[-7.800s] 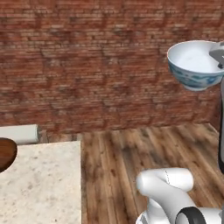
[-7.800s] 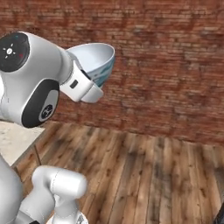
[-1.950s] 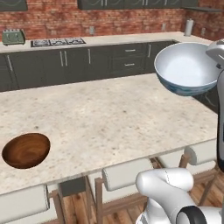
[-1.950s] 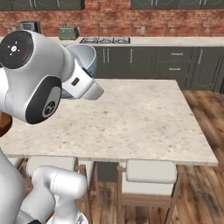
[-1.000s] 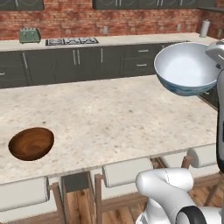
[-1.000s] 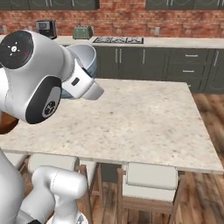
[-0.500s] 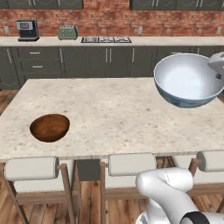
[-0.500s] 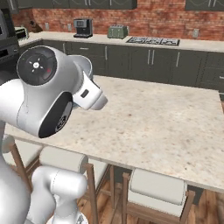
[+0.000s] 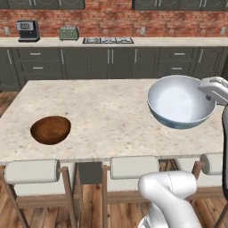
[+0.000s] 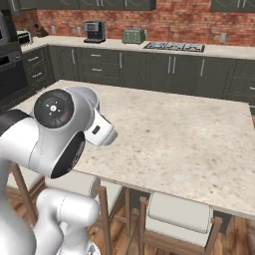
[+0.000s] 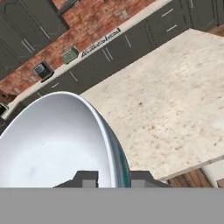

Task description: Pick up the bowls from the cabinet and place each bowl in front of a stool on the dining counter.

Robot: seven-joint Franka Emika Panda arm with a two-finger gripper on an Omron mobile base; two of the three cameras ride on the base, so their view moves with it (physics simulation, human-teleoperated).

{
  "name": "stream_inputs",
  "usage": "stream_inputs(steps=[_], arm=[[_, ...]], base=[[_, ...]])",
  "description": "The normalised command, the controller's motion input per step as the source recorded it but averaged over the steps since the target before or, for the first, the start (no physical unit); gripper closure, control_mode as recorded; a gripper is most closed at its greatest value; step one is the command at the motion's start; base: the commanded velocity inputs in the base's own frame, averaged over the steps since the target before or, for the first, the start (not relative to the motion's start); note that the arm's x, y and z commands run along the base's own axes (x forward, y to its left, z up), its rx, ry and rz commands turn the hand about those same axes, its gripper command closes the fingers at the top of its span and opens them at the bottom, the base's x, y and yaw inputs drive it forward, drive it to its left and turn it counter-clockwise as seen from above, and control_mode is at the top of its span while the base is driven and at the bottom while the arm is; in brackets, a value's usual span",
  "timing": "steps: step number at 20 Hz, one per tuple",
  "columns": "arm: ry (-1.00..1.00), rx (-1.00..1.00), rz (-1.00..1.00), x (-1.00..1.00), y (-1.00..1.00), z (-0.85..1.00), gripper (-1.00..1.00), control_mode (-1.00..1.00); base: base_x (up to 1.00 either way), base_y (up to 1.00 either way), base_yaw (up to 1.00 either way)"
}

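Brick-backed kitchen, and the dining counter (image 9: 111,107) fills the foreground, stools (image 9: 133,167) tucked along its near edge. Closest in, the gripper (image 11: 113,178) is clamped on the rim of the white bowl (image 9: 180,102), held above the counter's right side. The wooden bowl (image 9: 50,129) is already placed before the left stool. One bowl down, one to set. No readable writing anywhere.

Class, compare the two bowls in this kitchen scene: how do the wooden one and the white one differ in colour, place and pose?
The wooden bowl is glossy dark brown; the white bowl is pale inside with a bluish outside. The wooden bowl rests on the dining counter near a stool; the white bowl is held in the air by the gripper, pinched at its rim. The wooden bowl sits level; the white bowl tilts. Both are round but the white one looks larger.
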Motion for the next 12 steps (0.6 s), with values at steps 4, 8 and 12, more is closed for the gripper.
stream_inputs(steps=[4,8,12], arm=[[0.12,0.02,0.00,0.32,0.27,-0.51,1.00,-1.00],[0.11,0.04,0.00,0.36,0.17,-0.56,1.00,-1.00],[0.07,0.07,0.00,0.34,0.04,-0.47,1.00,-1.00]], base=[[0.00,0.00,0.00],[0.00,0.00,0.00],[0.00,0.00,0.00]])
